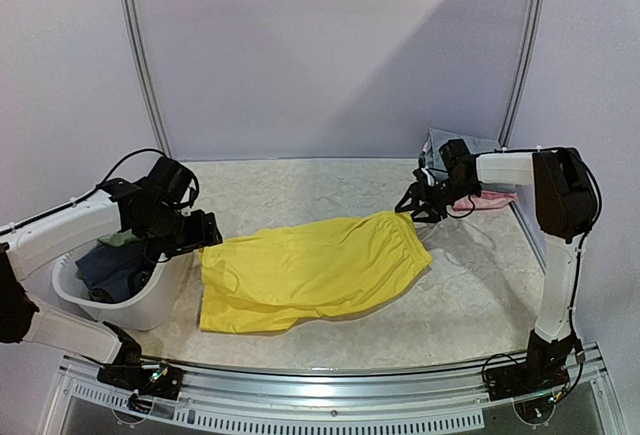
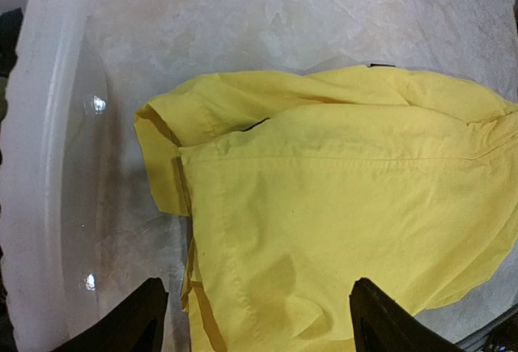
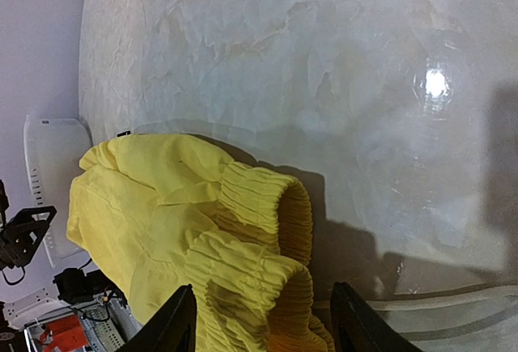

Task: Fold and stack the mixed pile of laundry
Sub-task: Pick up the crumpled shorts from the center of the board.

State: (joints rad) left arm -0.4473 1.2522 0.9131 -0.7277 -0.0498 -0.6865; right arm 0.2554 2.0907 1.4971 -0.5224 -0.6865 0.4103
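Note:
Bright yellow shorts (image 1: 310,270) lie spread flat across the middle of the table, elastic waistband (image 3: 259,206) to the right. My left gripper (image 1: 205,230) hovers over the shorts' left leg end (image 2: 324,206); its fingers (image 2: 137,324) stand wide apart with fabric below them, so my left gripper (image 2: 259,328) is open. My right gripper (image 1: 415,205) is at the waistband. It is open (image 3: 263,324), and the bunched elastic rises between its fingers (image 3: 174,324) without being pinched. Dark blue (image 1: 112,267) and olive-green (image 1: 120,240) garments sit in the tub.
A white plastic tub (image 1: 150,300) stands at the front left beside my left arm; its rim (image 2: 44,166) shows in the left wrist view. A pink piece (image 1: 492,199) and a grey item (image 1: 468,143) lie at the back right corner, behind my right gripper. Walls enclose the table.

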